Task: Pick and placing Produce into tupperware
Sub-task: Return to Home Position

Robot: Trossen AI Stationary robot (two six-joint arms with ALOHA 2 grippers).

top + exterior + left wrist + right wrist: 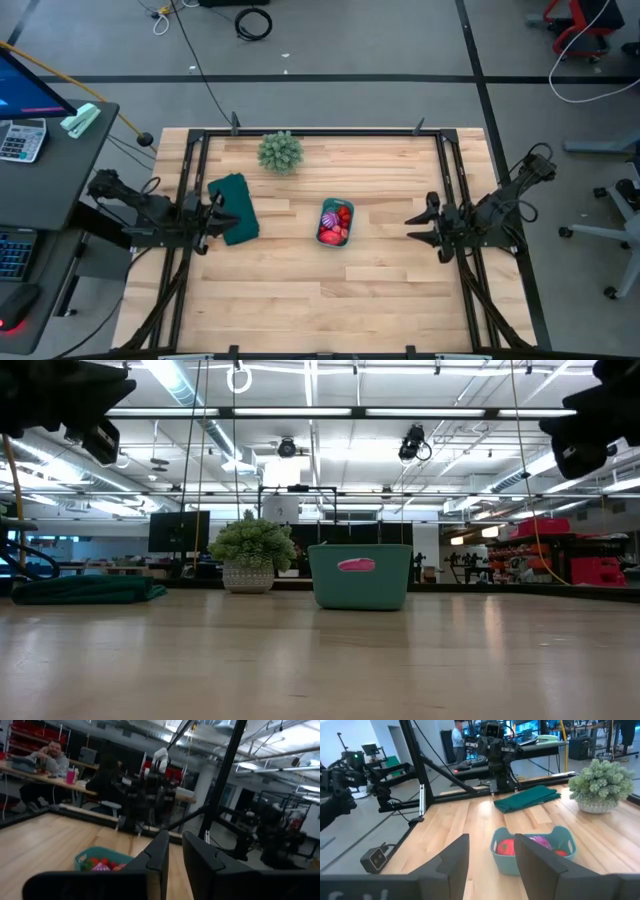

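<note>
The big light wooden table (300,310) is the largest thing here. The dark left arm (140,215) lies at the table's left side and the dark right arm (500,215) at its right side. From the low view, both are lifted well above the wood.

The folded dark green cloth (238,205) lies just beside the left hand (175,837). That hand has only a thin gap between its fingers and holds nothing. The spiky pale-green plant ball (280,152) sits in its little pot near the far edge.

The small teal-blue plastic tub (385,585) stands upright near the middle of the table, between the two hands. The right hand (491,840) points at it from well apart. Its fingers are wide and it holds nothing too.

The tiny red and pink toy fruits (337,228) all lie inside the tub, and the purple spiky ball (538,840) is in there with them. I see no fruit out on the bare wood, so the filling looks finished.

The job now, I think, is going back to rest. To do it well, each arm should keep its hand high and pull away slowly. The left hand must not catch the cloth. Neither hand should come near the tub, or it could tip and spill.
</note>
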